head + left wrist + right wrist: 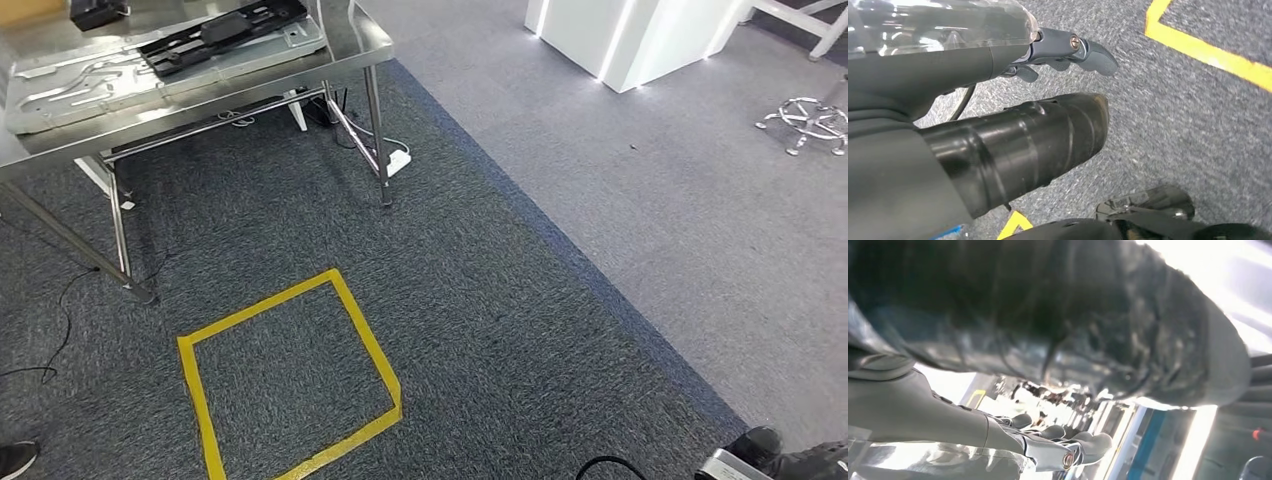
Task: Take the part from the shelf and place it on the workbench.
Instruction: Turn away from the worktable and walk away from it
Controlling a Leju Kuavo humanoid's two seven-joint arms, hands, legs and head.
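The steel workbench (pixel 350 45) stands at the far left of the head view. On it lie a silver pressed-metal panel (pixel 90 85) and a long black part (pixel 225 30). My left hand (pixel 1063 50) hangs over the grey carpet with its fingers stretched out and nothing in them; its thick dark thumb (pixel 1048 140) lies alongside. My right hand (pixel 1058 445) shows pale fingers against bright glare. A large dark blurred mass (pixel 1073 315) lies close over it, and I cannot tell whether it is a held part or the hand's own thumb.
A yellow tape square (pixel 290 375) marks the carpet in front of the bench. Cables (pixel 60 330) trail under the bench legs. A white counter (pixel 630 35) and a chair base (pixel 810 120) stand at the far right. A person's shoe is at the near left.
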